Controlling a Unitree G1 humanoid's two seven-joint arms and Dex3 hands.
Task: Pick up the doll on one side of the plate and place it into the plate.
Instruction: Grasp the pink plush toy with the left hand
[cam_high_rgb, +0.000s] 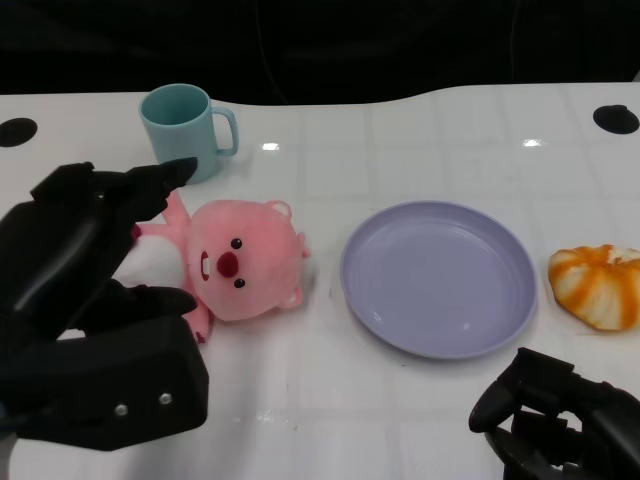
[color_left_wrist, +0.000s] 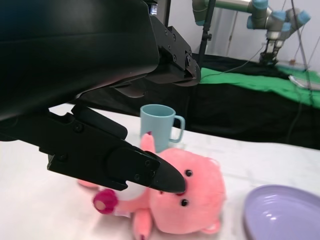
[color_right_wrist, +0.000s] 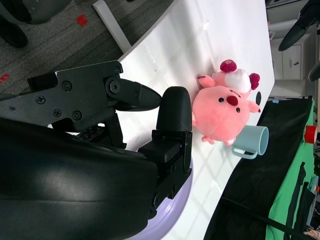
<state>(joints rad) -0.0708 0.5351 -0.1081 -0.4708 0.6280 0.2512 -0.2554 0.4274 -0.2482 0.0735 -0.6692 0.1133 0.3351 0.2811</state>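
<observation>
Head view: pink doll (cam_high_rgb: 240, 262) lies on the white table (cam_high_rgb: 420, 130) left of centre, face up, just beside the left rim of the lilac plate (cam_high_rgb: 437, 277) w/ a narrow gap between them. Nothing lies in the plate. Teal mug (cam_high_rgb: 186, 130) stands upright in the upper left, just behind the doll, handle to the right. An orange-and-white striped soft item (cam_high_rgb: 598, 285) sits at the right edge, just right of the plate, not touching it.

Left hand (cam_high_rgb: 95, 300) fills the lower left of the frame, fingers spread apart, one long fingertip pointing toward the mug, another lying near the doll's left side. It grasps nothing. Left wrist view: one black finger (color_left_wrist: 130, 167) crosses in front of the doll's (color_left_wrist: 192, 200) face; contact can't be told. Mug (color_left_wrist: 159, 126) stands behind, plate edge (color_left_wrist: 285, 212) at lower right.

Right hand (cam_high_rgb: 560, 415) is low in the lower right corner, below the plate, fingers partly curled, nothing in it. Right wrist view: its fingers (color_right_wrist: 172, 115) nearly closed, over the plate rim (color_right_wrist: 175, 212); doll (color_right_wrist: 222, 107) and mug (color_right_wrist: 250, 142) at right of frame.
</observation>
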